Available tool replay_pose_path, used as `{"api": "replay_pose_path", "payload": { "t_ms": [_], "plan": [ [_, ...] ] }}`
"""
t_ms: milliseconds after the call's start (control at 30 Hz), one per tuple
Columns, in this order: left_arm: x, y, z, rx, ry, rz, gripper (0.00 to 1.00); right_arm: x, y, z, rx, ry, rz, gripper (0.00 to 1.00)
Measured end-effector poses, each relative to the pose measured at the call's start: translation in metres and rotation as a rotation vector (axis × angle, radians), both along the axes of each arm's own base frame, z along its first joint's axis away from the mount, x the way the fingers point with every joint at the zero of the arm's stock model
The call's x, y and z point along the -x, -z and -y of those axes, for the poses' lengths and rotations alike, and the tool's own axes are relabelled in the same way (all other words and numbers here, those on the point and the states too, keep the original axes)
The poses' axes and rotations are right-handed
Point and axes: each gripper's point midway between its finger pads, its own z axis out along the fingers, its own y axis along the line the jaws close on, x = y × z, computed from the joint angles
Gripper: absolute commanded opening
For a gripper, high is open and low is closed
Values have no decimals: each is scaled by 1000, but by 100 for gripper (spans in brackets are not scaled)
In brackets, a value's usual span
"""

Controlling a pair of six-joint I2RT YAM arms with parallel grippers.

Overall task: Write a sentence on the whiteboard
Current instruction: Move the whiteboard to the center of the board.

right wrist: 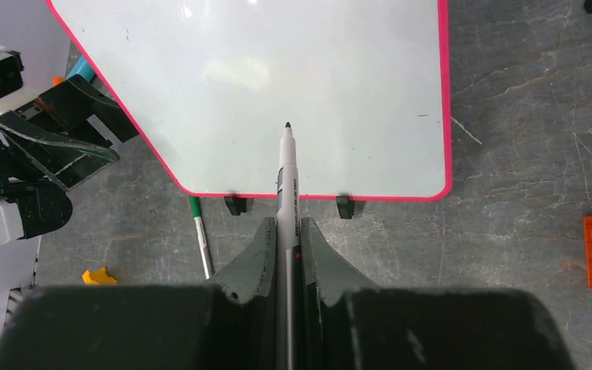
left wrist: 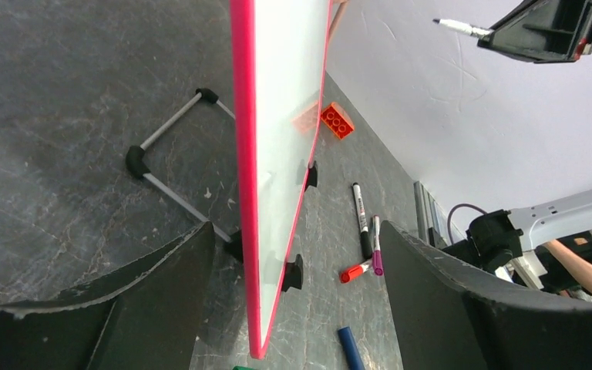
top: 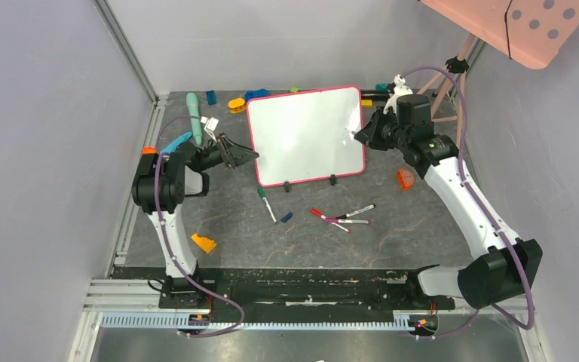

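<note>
Holding a marker (right wrist: 287, 177) by its rear part, the right hand (right wrist: 287, 225) is closed firmly on it. The uncovered tip points at the whiteboard (top: 305, 136), near the right side of the board, and I judge that it does not touch the surface yet. The whiteboard stands on the table, leaning a little backwards, on two small black feet (right wrist: 234, 205) at its lower edge and a thin wire stand (left wrist: 171, 158) behind it. The surface is blank, so no word of the sentence is written. The left hand (left wrist: 297, 231) is wide open with one finger in front of the board's left edge and one finger behind it. It has hold of nothing, and neither finger seems to touch the frame.

The main danger, in my opinion, is that the board moves when the tip presses on it. The feet are small and the table looks smooth, so a push on the right side can slide the board or turn it, and the letters become crooked. If the left hand closes not straight on the edge, it can itself twist the board or lift one foot. Another risk is the marker: it sticks out far in front of the fingers, so side force during a stroke can turn it in the grip. Too little pressure gives broken lines. The loose pens (top: 343, 217) in front of the board are apart from both arms.
</note>
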Motion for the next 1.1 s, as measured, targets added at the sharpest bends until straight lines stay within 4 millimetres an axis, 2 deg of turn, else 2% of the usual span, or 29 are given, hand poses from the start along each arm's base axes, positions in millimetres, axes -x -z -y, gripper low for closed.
{"api": "replay_pose_path", "payload": {
  "t_ms": [100,167,267,367,433,733,867,1000,1033,1100],
  "plan": [
    [3,11,6,0,18,-26,81,-1,-2,0,3,-3,11,0],
    [8,21,10,-1,27,-52,76,-2,-2,0,5,-5,15,0],
    [14,32,13,-5,38,-80,55,-2,-2,0,7,-7,16,0],
    [19,40,17,-15,47,-81,45,-2,-2,0,10,-9,17,0],
    [22,43,20,-21,53,-78,41,-2,-1,0,12,-10,17,0],
    [20,50,26,-39,69,-38,37,-3,3,-1,21,-24,9,0],
    [19,54,27,-44,72,-37,25,-3,6,-2,19,-30,2,0],
    [20,56,29,-55,77,-12,5,-3,6,-2,20,-30,2,0],
    [21,56,30,-57,85,-7,2,-3,6,-2,20,-29,1,0],
    [22,55,31,-58,98,5,2,-3,7,-2,21,-30,0,0]
  ]
}}
